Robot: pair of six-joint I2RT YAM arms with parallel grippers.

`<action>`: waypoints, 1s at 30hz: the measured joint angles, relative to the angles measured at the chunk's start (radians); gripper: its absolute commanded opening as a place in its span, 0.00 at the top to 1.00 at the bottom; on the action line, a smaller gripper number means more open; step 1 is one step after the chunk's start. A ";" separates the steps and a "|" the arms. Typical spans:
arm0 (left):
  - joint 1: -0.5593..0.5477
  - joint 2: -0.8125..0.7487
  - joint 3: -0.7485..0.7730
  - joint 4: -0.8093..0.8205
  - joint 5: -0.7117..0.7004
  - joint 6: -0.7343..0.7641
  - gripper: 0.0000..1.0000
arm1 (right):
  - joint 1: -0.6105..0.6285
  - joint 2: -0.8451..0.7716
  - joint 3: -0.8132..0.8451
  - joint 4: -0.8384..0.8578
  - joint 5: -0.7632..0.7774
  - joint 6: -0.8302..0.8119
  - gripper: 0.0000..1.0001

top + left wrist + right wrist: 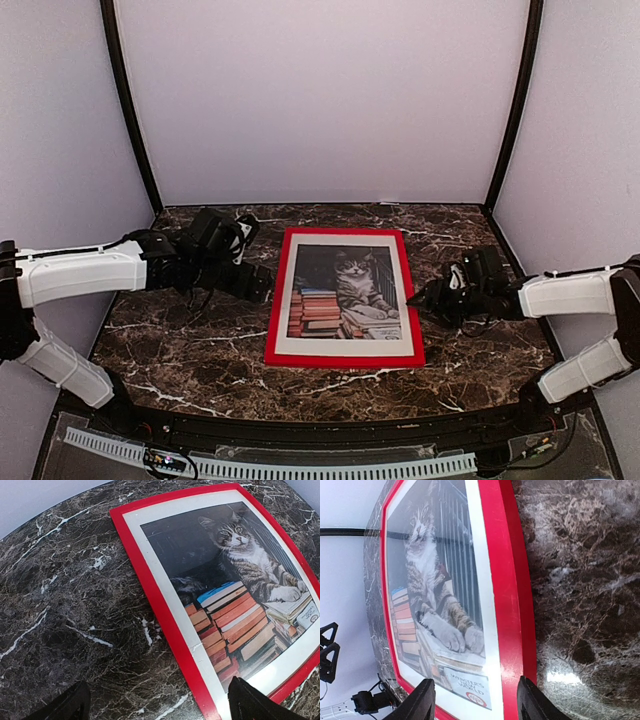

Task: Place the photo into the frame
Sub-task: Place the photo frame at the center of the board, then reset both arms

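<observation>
The red frame (345, 357) lies flat and face up in the middle of the marble table. Inside it, behind a white mat, sits the photo (345, 295) of a cat among stacked books. My left gripper (262, 283) hovers wide open at the frame's left side. In the left wrist view one fingertip is over bare marble and the other over the frame's (148, 580) lower corner, beside the photo (240, 570). My right gripper (415, 298) is open at the right side. In its wrist view the right gripper (476, 695) straddles the red border (507, 580) and the photo's (430, 580) corner, holding nothing.
The dark marble table (180, 350) is closed in by white walls with black corner posts (130, 110). A white slotted cable strip (300, 467) runs along the near edge between the arm bases.
</observation>
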 measured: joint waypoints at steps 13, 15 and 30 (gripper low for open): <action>0.119 -0.128 -0.056 -0.006 0.004 -0.014 0.01 | -0.009 -0.027 0.269 -0.320 0.237 -0.294 0.24; 0.151 -0.155 -0.075 -0.006 0.010 -0.018 0.01 | -0.009 -0.034 0.317 -0.369 0.275 -0.352 0.15; 0.294 -0.370 -0.131 0.033 0.004 0.003 0.01 | -0.010 -0.117 0.466 -0.542 0.501 -0.628 0.01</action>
